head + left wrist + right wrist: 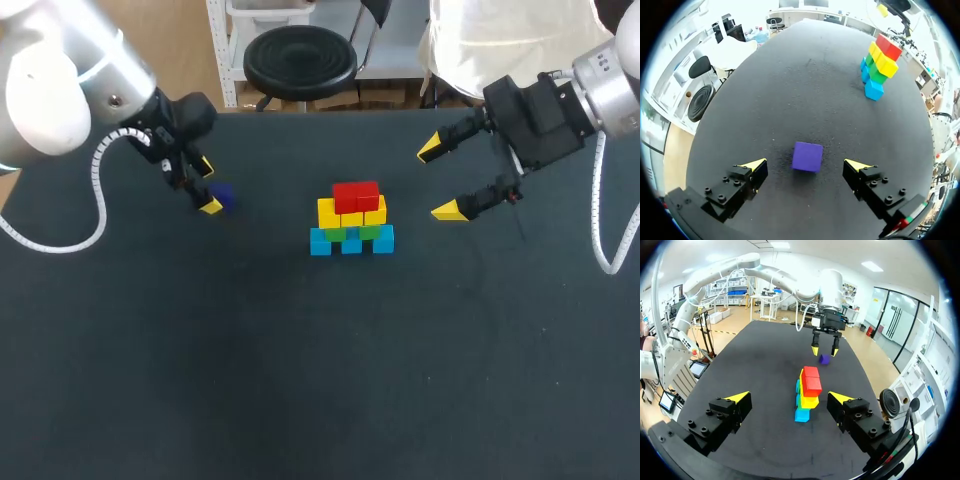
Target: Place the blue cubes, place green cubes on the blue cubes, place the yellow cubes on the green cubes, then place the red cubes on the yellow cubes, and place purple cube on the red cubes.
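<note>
Though half-hidden overhead, wrist view shows purple cube [807, 156] free between spread left pincer [806, 163] — right pincer [438, 180] apart.

The desk [300, 380] is a plain, unpatterned charcoal black, and the stack on it shows as solid bands of colour: light blue cubes [351, 242], green cubes [369, 232], yellow cubes [330, 213] and red cubes [355, 195], each flat and unmarked. The purple cube [807, 156] is a deep violet, the same on every face that shows. The left claw [207, 186] and the right claw [438, 180] are black with bright yellow tips, the left arm [60, 80] and right arm [610, 70] are silver-white, and the left arm's coiled cable [95, 190] is white.
</note>
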### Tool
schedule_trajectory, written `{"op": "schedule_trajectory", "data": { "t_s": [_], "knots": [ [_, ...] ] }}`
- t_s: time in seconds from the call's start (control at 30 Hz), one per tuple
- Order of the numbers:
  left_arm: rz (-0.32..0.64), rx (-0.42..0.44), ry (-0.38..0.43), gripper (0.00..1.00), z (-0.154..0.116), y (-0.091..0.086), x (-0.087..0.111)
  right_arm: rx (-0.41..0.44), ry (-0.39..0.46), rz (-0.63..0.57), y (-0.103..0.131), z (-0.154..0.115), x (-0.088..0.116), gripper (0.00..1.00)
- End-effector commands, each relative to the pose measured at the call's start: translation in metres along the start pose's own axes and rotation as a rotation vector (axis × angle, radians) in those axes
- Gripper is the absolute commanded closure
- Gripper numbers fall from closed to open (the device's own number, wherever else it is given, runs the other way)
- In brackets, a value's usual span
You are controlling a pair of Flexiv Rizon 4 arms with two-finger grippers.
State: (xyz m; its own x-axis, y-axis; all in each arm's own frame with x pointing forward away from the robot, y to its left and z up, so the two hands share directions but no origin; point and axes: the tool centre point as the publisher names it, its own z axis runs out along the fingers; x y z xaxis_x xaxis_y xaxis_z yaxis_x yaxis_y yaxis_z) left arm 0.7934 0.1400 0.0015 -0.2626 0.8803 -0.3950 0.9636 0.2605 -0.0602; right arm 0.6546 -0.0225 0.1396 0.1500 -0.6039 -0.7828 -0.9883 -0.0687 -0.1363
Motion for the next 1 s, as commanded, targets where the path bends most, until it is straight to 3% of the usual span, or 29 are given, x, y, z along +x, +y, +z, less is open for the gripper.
{"op": "schedule_trajectory", "data": {
  "t_s": [0.03, 0.4, 0.43, 0.47, 0.5, 0.57, 0.6, 0.73, 0.8, 0.87, 0.9, 0.93, 1.0],
  "knots": [
    [0.002, 0.016, 0.019, 0.00, 0.0100, 0.0035, -0.0041, 0.000, -0.003, -0.001, -0.0001, 0.0001, 0.0004, 0.00],
    [0.000, 0.024, 0.016, 0.00, 0.0135, 0.0043, -0.0072, 0.000, -0.003, -0.001, -0.0001, 0.0001, 0.0004, 0.00],
    [0.001, 0.023, 0.015, 0.09, 0.0127, 0.0041, -0.0069, 0.000, -0.003, -0.001, -0.0001, 0.0001, 0.0004, 0.00],
    [0.002, 0.022, 0.015, 0.38, 0.0123, 0.0038, -0.0067, 0.000, -0.003, -0.001, -0.0001, 0.0001, 0.0004, 0.00],
    [0.001, 0.021, 0.015, 0.54, 0.0118, 0.0035, -0.0061, 0.000, -0.003, -0.001, -0.0001, 0.0001, 0.0004, 0.00],
    [0.000, 0.018, 0.014, 0.63, 0.0113, 0.0031, -0.0043, 0.000, -0.003, -0.001, -0.0001, 0.0001, 0.0004, 0.00],
    [-0.001, 0.017, 0.015, 0.73, 0.0114, 0.0027, -0.0033, 0.000, -0.003, -0.001, -0.0001, 0.0001, 0.0004, 0.00],
    [-0.010, 0.019, 0.019, 0.75, 0.0127, 0.0022, -0.0006, 0.000, -0.003, -0.001, -0.0001, 0.0001, 0.0004, 0.00],
    [-0.013, 0.019, 0.018, 0.69, 0.0127, 0.0021, -0.0005, 0.000, -0.003, -0.001, -0.0001, 0.0001, 0.0004, 0.00],
    [-0.015, 0.018, 0.017, 0.56, 0.0117, 0.0021, -0.0009, 0.000, -0.003, -0.001, -0.0001, 0.0001, 0.0004, 0.00],
    [-0.016, 0.017, 0.017, 0.21, 0.0109, 0.0021, -0.0014, 0.000, -0.003, -0.001, -0.0001, 0.0001, 0.0004, 0.00],
    [-0.016, 0.015, 0.016, 0.00, 0.0099, 0.0021, -0.0018, 0.000, -0.003, -0.001, -0.0001, 0.0001, 0.0004, 0.00],
    [-0.014, 0.010, 0.015, 0.00, 0.0082, 0.0020, -0.0021, 0.000, -0.003, -0.001, -0.0001, 0.0001, 0.0004, 0.00]
  ]
}}
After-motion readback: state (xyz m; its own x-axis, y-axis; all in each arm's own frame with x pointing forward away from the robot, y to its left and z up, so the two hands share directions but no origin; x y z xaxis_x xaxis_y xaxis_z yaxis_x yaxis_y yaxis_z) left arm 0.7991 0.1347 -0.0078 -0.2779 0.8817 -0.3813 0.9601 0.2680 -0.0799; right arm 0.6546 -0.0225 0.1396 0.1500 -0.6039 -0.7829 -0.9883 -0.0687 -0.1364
